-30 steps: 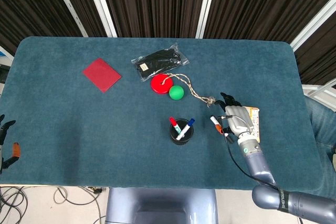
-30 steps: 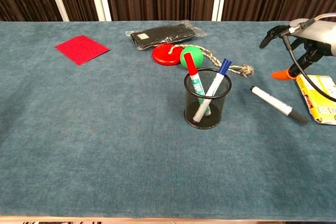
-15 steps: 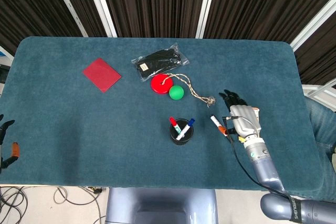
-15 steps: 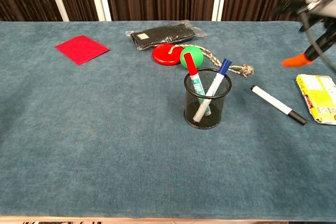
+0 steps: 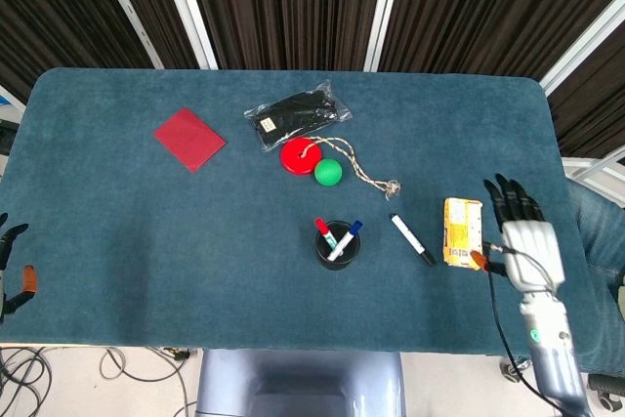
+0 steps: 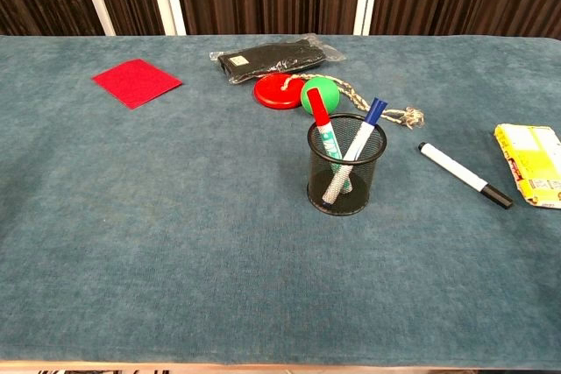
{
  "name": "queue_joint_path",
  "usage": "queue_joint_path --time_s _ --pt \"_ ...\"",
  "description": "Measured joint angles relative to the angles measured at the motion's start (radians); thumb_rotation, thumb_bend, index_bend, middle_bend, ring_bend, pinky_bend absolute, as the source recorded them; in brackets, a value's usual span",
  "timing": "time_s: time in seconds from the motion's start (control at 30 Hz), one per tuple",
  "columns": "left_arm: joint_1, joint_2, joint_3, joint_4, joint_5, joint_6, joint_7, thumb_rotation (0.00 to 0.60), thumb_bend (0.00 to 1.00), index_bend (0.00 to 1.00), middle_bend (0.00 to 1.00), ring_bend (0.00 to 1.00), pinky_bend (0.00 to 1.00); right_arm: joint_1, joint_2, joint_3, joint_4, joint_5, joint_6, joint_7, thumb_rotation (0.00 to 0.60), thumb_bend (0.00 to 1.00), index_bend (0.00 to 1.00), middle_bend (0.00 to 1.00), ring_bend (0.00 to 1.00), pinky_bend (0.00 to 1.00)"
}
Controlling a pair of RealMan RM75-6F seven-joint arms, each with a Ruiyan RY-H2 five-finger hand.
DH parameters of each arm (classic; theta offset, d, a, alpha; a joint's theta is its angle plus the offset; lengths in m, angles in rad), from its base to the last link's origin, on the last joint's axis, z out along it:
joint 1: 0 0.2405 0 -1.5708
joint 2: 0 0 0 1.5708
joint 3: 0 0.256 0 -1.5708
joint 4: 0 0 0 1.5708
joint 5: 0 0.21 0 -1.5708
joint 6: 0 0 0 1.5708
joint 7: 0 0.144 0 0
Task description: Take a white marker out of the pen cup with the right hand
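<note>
We see the white marker [image 6: 464, 174] with a black cap lying flat on the blue table cloth [image 5: 146, 231], out of the pen cup [image 6: 345, 164] and to its right, between the cup and a yellow packet [image 5: 462, 232]. The black mesh pen cup stands upright near the table's middle and holds two markers leaning apart, one with a red cap [image 6: 322, 129] and one with a blue cap [image 6: 365, 135]. Our right hand [image 5: 521, 236] shows only in the head view, near the right edge of the table just beside the yellow packet, its fingers spread and holding nothing, well apart from the white marker. Of our left hand [image 5: 12, 261] we catch only dark fingertips at the left edge of the head view, standing apart, the hand open. Behind the cup lie a red disc [image 6: 278, 91] and a green ball [image 6: 320, 94] touching each other, with a twisted rope [image 6: 386, 111] trailing from them toward the right. Further back sits a black item in a clear bag [image 6: 273, 56], and a red square card [image 6: 137, 81] lies well off to the left. Nothing stands between the right hand and the marker except the yellow packet.
</note>
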Motion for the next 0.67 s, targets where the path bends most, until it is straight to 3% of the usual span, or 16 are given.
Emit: queue_joint_path --time_s 0.13,0.3,0.67 --pt "0.0 -0.002 0.001 0.003 0.002 0.002 0.003 0.6 0.54 0.16 0.0 0.0 0.02 -0.08 -0.016 -0.059 0.078 -0.067 0.059 0.04 0.6 0.2 0.0 0.0 0.0 0.17" --pt "0.0 -0.003 0.003 0.007 0.006 0.002 0.006 0.6 0.54 0.16 0.0 0.0 0.02 -0.145 -0.058 -0.094 0.167 -0.12 0.102 0.091 0.6 0.2 0.0 0.0 0.0 0.17" --pt "0.0 -0.002 0.002 0.011 0.01 0.005 0.004 0.6 0.54 0.16 0.0 0.0 0.02 -0.179 -0.071 -0.099 0.197 -0.209 0.101 0.131 0.6 0.2 0.0 0.0 0.0 0.17"
